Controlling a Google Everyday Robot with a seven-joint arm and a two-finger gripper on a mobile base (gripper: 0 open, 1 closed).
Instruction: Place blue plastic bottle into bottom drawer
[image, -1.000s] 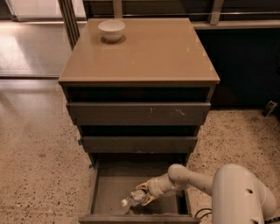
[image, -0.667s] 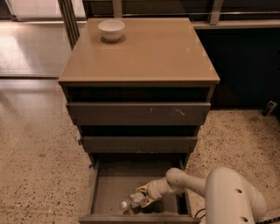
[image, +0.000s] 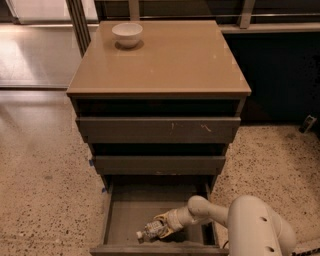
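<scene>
The bottom drawer is pulled out, and its flat grey floor shows. The blue plastic bottle lies on its side near the drawer's front, white cap pointing left. My gripper reaches into the drawer from the right, low over the floor, with its fingers around the bottle's right end. My white arm comes in from the lower right.
A white bowl stands at the back left of the cabinet's tan top. The top drawer and middle drawer sit a little open. Speckled floor surrounds the cabinet; a dark wall is at the right.
The arm has shifted a little to the left over the drawer. The bottle stays at about the same place near the drawer's front.
</scene>
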